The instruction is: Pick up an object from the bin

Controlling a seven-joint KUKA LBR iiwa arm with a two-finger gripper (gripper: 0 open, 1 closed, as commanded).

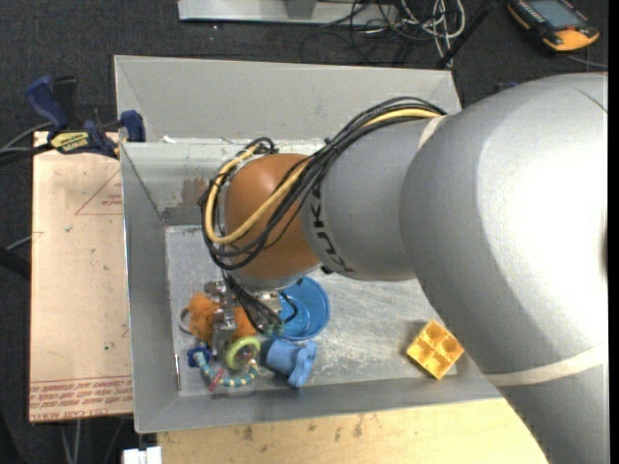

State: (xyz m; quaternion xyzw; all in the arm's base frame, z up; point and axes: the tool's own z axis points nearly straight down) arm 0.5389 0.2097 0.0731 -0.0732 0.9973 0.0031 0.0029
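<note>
Though perhaps cramped, tool (228,321) near wall (145,298)

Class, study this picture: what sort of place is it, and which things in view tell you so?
Most likely a robotics lab: a large grey robot arm reaches into a grey metal bin holding small loose things, such as a yellow block, and cables trail over the floor behind.

Grey metal bin (145,298), sloped walls, yellow block (434,349) alone at lower right of floor, heap at lower left: blue dish (309,309), blue cylinder (287,359), green ring (240,353), orange piece (200,312).
</note>
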